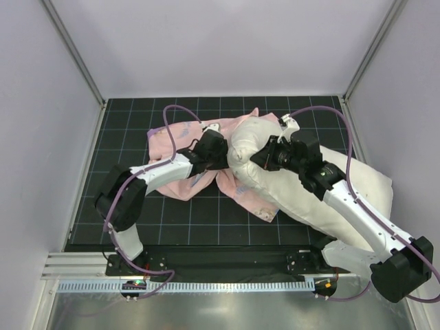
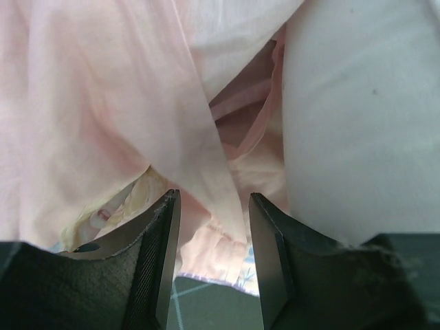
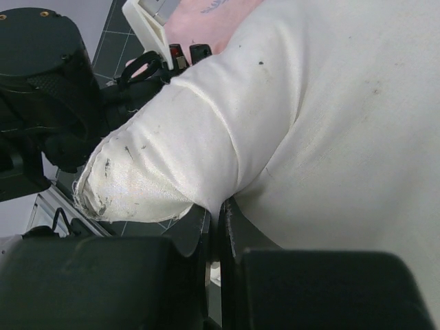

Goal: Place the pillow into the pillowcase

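Observation:
The white pillow [image 1: 323,199] lies slantwise from the mat's middle to the right edge. Its upper left end rests on the crumpled pink pillowcase [image 1: 165,144]. My left gripper [image 1: 221,155] is at the pillowcase beside the pillow's end. In the left wrist view it [image 2: 210,199] is open, with a fold of pale pink pillowcase [image 2: 96,103] hanging between the jaws and the pillow [image 2: 364,117] to the right. My right gripper [image 1: 258,159] is shut on a pinch of pillow fabric [image 3: 330,124], as the right wrist view [image 3: 218,206] shows. A worn pillow corner [image 3: 124,185] sticks out left.
A black gridded mat [image 1: 130,227] covers the table, with white walls on three sides. A metal rail [image 1: 206,282] runs along the near edge. The two arms nearly meet at the pillow's end; the left arm [image 3: 41,89] shows in the right wrist view.

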Motion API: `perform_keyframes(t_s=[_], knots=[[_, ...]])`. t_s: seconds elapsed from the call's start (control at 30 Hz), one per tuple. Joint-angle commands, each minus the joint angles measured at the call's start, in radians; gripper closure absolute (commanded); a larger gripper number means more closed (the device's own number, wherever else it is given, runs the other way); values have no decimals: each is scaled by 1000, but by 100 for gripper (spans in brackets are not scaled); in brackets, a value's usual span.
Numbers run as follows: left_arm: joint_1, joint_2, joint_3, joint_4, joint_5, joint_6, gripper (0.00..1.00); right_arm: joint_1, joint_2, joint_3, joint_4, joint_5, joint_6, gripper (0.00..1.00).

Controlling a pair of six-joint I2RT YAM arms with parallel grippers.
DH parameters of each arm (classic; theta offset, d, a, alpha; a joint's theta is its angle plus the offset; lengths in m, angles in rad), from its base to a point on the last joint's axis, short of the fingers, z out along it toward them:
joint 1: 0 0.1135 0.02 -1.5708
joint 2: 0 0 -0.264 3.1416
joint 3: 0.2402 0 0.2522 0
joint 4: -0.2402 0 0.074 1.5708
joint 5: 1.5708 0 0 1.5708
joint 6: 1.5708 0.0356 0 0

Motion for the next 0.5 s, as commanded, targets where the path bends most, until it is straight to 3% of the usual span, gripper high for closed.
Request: perform_keyframes(t_s=[0.0,0.17,0.23,0.27,0.33,0.37,0.47], knots=[[-2,53,74,79,-20,-39,52,-14,-41,11,59,-27,17,96],[-2,119,127,67,-102,-65,55,-18,-49,13,58,-40,17,96],[-1,147,160,50,-131,-58,63,-18,-49,13,55,-39,19,96],[-1,157,170,18,-160,-53,74,-18,-47,13,52,-39,14,96],[4,173,198,-16,-170,-41,85,-18,-47,13,46,-34,9,96],[7,170,206,-35,-176,-29,100,-20,-49,11,41,-25,6,96],[10,115,186,-66,-161,-4,100,-21,-47,4,35,-1,3,96]])
